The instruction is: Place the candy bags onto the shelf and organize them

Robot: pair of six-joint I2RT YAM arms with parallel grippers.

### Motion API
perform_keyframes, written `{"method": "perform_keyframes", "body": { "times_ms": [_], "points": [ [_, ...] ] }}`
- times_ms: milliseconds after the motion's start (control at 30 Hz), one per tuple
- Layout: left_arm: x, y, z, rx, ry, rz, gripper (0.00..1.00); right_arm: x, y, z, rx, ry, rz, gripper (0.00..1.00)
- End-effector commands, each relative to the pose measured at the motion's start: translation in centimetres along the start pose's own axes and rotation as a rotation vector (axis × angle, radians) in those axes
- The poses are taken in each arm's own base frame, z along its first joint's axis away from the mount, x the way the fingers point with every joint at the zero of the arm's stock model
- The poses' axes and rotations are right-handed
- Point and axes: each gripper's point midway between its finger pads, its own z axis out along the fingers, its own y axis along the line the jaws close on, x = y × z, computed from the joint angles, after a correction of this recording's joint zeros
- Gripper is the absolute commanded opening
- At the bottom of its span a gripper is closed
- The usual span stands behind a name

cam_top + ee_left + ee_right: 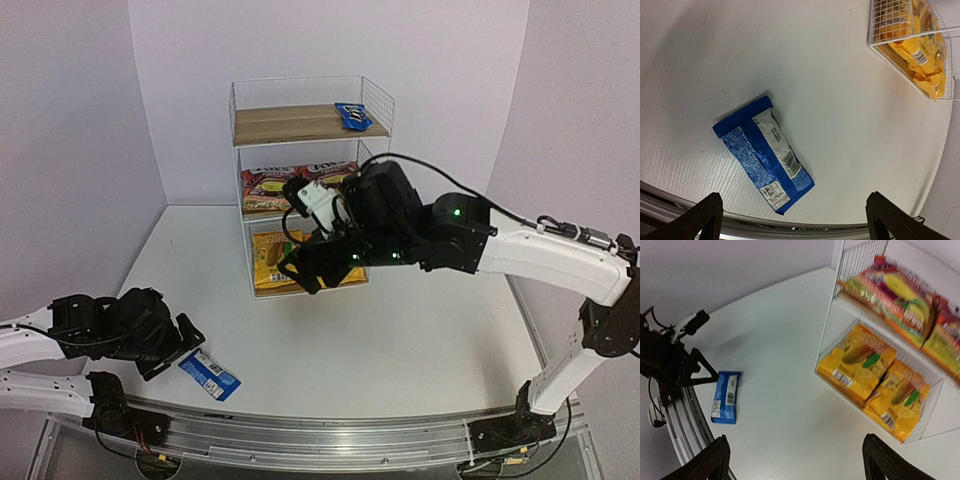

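Observation:
The white wire shelf (285, 122) stands at the back of the table. One small blue candy bag (352, 116) lies on its top board. Two red-pink bags (890, 295) fill the middle board, and two yellow-orange bags (857, 362) lie side by side on the bottom board. Another blue packet (762, 152) lies flat on the table near the front edge, back side up. My left gripper (795, 212) hovers open just to the left of it, empty. My right gripper (315, 272) hangs open and empty in front of the bottom board.
The metal rail (330, 440) runs along the table's near edge, close in front of the blue packet. White walls enclose the table on three sides. In the right wrist view, the left arm (670, 365) sits beside the packet (725, 396).

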Motion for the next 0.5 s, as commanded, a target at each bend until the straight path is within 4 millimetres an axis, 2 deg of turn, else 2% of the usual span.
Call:
{"method": "perform_keyframes", "body": {
  "times_ms": [0, 100, 167, 333, 467],
  "points": [
    [1.8, 0.2, 2.1, -0.033, 0.072, -0.028, 1.00, 2.2, 1.3, -0.8, -0.105, -0.014, 0.184, 0.88],
    [2.4, 0.3, 3.5, -0.047, 0.087, -0.048, 0.99, 5.7, 0.6, 0.1, -0.061, 0.049, 0.201, 0.88],
    [2.7, 0.9, 4.4, -0.066, 0.085, -0.079, 0.99, 7.3, 0.3, 0.4, -0.039, 0.078, 0.214, 0.88],
    [2.9, 2.0, 6.1, -0.083, 0.066, -0.164, 0.96, 9.8, -0.2, 0.4, -0.009, 0.120, 0.226, 0.88],
    [2.5, 3.0, 7.0, -0.087, 0.021, -0.218, 0.88, 10.8, -0.3, 0.5, -0.004, 0.141, 0.219, 0.88]
  ]
}}
